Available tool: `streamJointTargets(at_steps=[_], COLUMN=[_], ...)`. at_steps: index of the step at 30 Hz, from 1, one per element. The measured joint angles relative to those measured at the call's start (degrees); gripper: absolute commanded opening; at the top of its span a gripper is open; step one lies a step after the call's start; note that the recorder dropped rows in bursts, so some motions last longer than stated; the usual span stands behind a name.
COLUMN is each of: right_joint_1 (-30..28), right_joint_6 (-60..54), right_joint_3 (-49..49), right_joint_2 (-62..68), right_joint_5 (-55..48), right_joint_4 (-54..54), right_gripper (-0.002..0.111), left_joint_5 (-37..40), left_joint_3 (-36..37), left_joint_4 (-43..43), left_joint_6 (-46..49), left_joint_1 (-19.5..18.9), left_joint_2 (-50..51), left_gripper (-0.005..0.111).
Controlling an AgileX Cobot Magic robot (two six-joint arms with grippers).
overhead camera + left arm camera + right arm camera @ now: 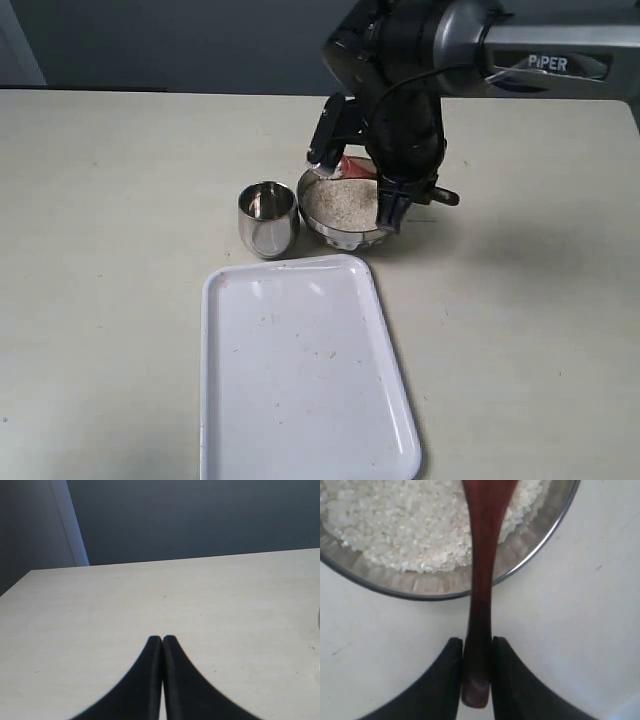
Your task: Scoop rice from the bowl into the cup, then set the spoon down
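Gripping the spoon (482, 555) by its handle end, the right gripper (477, 647) is clamped on it. The spoon runs straight out from the jaws over the rice (410, 525) in the bowl (420, 582), near the far edge of the desk (100, 200). The cup (267, 218) stands just beside the bowl, on the side toward the left edge. The left gripper (162, 640) is pressed together and empty.

The slim dark reddish-brown wooden spoon (479, 580) in the matt black right tool (477, 645) looks smooth and polished. Just ahead of the tool, the round steel bowl (532, 542) shines mirror-bright around matt, grainy white rice (395, 525); the pale counter (580, 620) beneath is dull
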State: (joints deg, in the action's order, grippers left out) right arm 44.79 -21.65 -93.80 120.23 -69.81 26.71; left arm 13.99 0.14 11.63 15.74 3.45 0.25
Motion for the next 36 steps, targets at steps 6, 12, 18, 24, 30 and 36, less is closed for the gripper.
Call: streamJointTargets(at_steps=[6,12,18,24,30,36], right_joint_1=[1.42,2.47,4.40,5.43,5.78,7.29], right_joint_6=[0.00,0.00,0.00,0.00,0.00,0.00], right_joint_3=[-1.92,-2.19,-2.19,-2.19,-2.19,-2.19], right_joint_2=[0.00,0.00,0.00,0.00,0.00,0.13], right_joint_5=[0.00,0.08,0.08,0.08,0.08,0.08], right_joint_4=[0.00,-1.05,-2.14,-2.58,-2.81,-1.37], right_gripper=[0.000,0.000,0.000,0.000,0.000,0.000], left_joint_5=[0.00,0.00,0.00,0.00,0.00,0.00], left_joint_3=[0.00,0.00,0.00,0.00,0.00,0.00], left_joint_4=[0.00,0.00,0.00,0.00,0.00,0.00], left_joint_6=[0.00,0.00,0.00,0.00,0.00,0.00], left_joint_1=[0.00,0.00,0.00,0.00,0.00,0.00], left_joint_2=[0.00,0.00,0.00,0.00,0.00,0.00], left_gripper=[0.001,0.001,0.001,0.001,0.001,0.001])
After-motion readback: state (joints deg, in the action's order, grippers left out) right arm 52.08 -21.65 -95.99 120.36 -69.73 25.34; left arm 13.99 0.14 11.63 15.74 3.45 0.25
